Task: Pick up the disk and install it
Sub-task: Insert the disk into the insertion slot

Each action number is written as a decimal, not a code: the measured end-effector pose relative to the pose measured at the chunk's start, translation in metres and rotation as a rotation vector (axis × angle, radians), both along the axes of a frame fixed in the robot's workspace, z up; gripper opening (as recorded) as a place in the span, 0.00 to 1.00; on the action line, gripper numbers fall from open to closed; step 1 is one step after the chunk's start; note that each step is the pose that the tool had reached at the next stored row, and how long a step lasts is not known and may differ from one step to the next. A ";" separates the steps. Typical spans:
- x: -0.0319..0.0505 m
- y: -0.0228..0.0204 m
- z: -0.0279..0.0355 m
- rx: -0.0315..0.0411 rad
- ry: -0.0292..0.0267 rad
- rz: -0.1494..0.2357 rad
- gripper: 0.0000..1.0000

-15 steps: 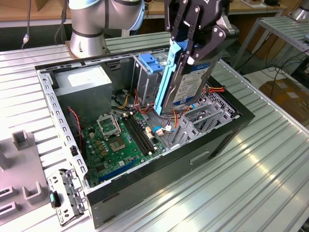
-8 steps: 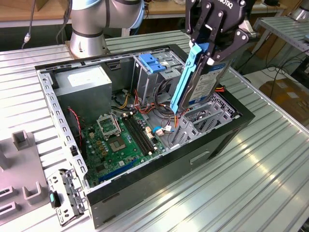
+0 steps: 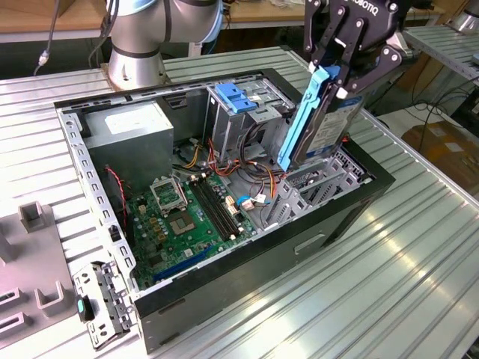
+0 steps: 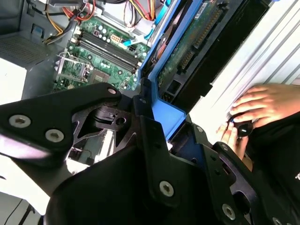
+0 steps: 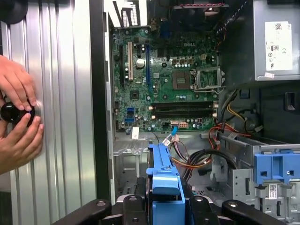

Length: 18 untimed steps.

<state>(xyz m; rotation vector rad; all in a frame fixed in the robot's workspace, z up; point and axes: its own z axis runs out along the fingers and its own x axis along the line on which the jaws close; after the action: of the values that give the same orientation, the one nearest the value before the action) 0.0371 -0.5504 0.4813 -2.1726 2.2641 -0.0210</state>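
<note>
Disk (image 3: 331,127) is clamped in my tool (image 3: 340,75), which grips its upper end across the blue side rails. I see it standing nearly upright, leaning a little. Its lower end is down inside the open computer case (image 3: 224,299), at the corner on the exterior view's right, over the grey metal bay (image 3: 314,183). Whether the disk touches that bay I cannot tell. Just beyond it in the first wrist view lie loose coloured cables (image 5: 187,154), then the green motherboard (image 5: 168,84), and past that the grey power-supply box (image 5: 276,42). Near the disk stands the drive cage with its blue latch (image 3: 238,97). Outside the case, on the ribbed worktop (image 3: 374,284), a person's hands (image 5: 18,145) hold a small black knob (image 5: 13,113).
</note>
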 end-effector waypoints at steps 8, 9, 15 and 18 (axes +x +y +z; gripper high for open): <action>0.0021 0.0000 -0.0005 0.0000 0.0000 0.000 0.37; 0.0022 0.0000 -0.0004 0.0000 0.0000 0.000 0.37; 0.0022 0.0000 -0.0017 0.0001 0.0000 0.000 0.37; 0.0023 0.0000 -0.0051 0.0000 0.0000 0.000 0.37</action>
<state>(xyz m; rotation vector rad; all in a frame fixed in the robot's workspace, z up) 0.0393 -0.5504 0.4761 -2.1725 2.2641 -0.0209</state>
